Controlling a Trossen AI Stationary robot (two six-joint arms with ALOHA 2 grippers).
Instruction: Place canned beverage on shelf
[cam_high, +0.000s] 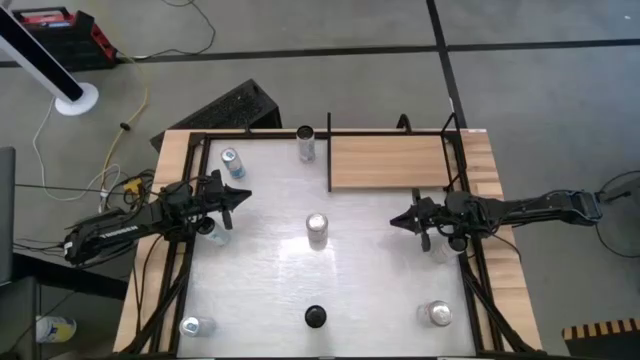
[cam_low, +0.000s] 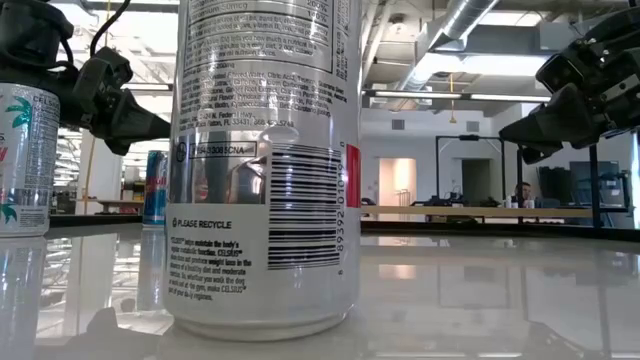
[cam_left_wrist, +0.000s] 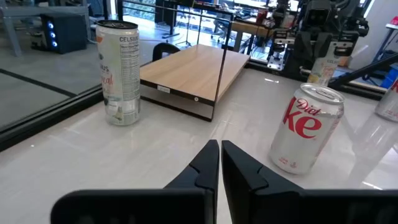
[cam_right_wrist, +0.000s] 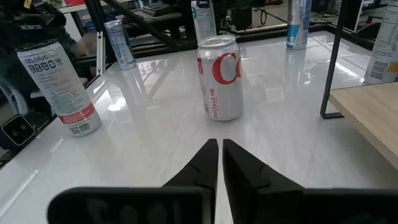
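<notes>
Fingers (cam_right_wrist: 208, 163) of the right gripper (cam_high: 399, 220) are clenched empty; the upright Diet Coke can (cam_high: 317, 230) stands straight ahead, roughly midway to the equally clenched left gripper (cam_high: 243, 195).

High view. The shelf (cam_high: 388, 162) lies on the table (cam_high: 260, 290) at upper right of centre. One can (cam_high: 306, 143) stands just left of the shelf, another (cam_high: 232, 162) at upper left. A can (cam_high: 317, 230) stands at centre, between the left pincer (cam_high: 245, 196) and right pincer (cam_high: 394, 221). Along the lower edge: cans at left (cam_high: 193, 326), centre (cam_high: 315, 318) and right (cam_high: 436, 314).
</notes>
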